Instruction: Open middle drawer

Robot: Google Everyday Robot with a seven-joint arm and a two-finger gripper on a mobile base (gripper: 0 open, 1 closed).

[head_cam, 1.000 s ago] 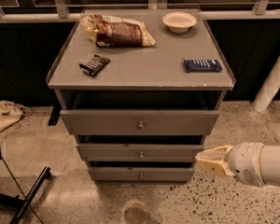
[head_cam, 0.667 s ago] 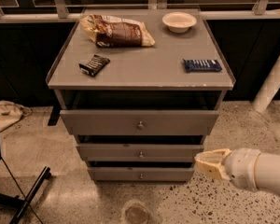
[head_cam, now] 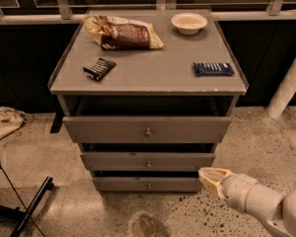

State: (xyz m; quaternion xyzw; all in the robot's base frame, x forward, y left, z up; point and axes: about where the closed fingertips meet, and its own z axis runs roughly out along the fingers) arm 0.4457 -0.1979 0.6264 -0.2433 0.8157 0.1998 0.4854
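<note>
The middle drawer [head_cam: 113, 160] sits in the grey cabinet [head_cam: 148, 80] between the taller top drawer [head_cam: 103, 129] and the narrow bottom drawer [head_cam: 118, 184], its small knob [head_cam: 148, 163] at centre. The risk is a wrong catch. The gripper [head_cam: 213, 176] hangs low at the right, nearer the bottom drawer's level, so a flat sweep leftward could meet the bottom knob [head_cam: 148, 185] or slip off the small middle one. The gripper is pressed together. The middle drawer's knob lies to its left and slightly higher, well apart.
</note>
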